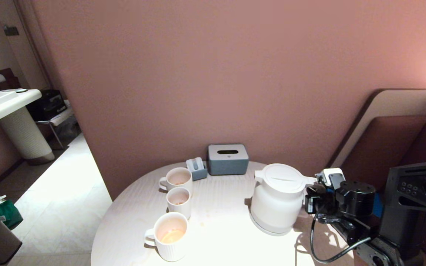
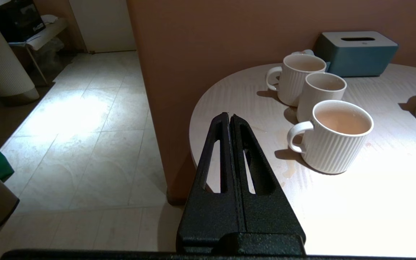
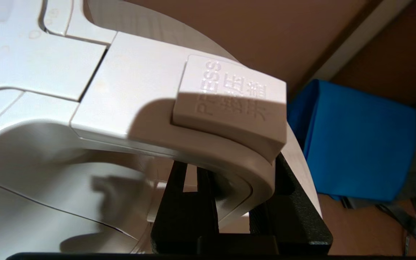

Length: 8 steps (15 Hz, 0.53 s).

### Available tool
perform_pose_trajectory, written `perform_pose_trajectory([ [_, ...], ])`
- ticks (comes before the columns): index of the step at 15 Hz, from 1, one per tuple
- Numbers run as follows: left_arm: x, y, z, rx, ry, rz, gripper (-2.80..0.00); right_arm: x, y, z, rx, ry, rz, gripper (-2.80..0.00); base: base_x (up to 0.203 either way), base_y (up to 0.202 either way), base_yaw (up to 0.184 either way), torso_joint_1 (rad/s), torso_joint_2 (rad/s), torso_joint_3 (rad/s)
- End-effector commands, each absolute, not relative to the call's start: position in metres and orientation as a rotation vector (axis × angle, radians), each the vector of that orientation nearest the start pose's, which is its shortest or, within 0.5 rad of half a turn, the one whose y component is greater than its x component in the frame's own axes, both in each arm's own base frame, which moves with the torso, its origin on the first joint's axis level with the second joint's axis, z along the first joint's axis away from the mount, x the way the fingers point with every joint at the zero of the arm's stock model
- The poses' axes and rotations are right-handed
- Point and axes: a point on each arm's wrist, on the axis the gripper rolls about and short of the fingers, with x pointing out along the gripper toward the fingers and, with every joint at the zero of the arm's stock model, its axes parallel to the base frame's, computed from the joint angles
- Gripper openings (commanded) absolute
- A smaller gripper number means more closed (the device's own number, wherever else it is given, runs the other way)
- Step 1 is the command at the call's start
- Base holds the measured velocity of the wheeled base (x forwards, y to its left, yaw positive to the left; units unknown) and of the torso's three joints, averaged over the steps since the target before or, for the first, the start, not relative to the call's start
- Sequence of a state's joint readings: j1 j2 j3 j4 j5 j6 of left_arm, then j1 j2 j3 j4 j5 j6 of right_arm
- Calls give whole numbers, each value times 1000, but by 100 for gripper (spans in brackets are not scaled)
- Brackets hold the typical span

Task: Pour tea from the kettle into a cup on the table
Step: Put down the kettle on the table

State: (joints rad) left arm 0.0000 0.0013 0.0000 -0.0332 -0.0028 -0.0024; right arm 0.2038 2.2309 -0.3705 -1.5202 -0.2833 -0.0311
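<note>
The large white kettle (image 1: 277,199) stands upright on its base disc (image 1: 266,228) at the right of the round pale table (image 1: 227,221). My right gripper (image 1: 311,202) is shut on its loop handle (image 3: 229,159), one black finger (image 3: 190,202) on each side, below the press button (image 3: 233,104). Three ribbed white cups stand in a row at the left: the far one (image 1: 178,179), the middle one (image 1: 179,201) and the near one (image 1: 168,236). The near cup (image 2: 332,139) holds pale amber tea (image 2: 343,121). My left gripper (image 2: 229,116) is shut and empty by the table's left edge.
A blue-grey tissue box (image 1: 227,159) and a small holder (image 1: 197,168) sit at the table's back against the pink wall. A padded bench (image 1: 383,155) stands right of the table. A small wet stain (image 2: 289,168) lies beside the near cup.
</note>
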Motion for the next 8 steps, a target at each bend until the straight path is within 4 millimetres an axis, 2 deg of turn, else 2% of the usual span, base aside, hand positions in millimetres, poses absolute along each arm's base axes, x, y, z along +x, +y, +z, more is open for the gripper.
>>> perform_pose_trajectory([
  [1,-23,0,79,-3,-32,-3,-280,303,58,19,-92,275,-19,-280,0,0,0,0,0,0],
  [8,-23,0,79,-3,-32,-3,-280,307,59,18,-86,272,21,-280,0,0,0,0,0,0],
])
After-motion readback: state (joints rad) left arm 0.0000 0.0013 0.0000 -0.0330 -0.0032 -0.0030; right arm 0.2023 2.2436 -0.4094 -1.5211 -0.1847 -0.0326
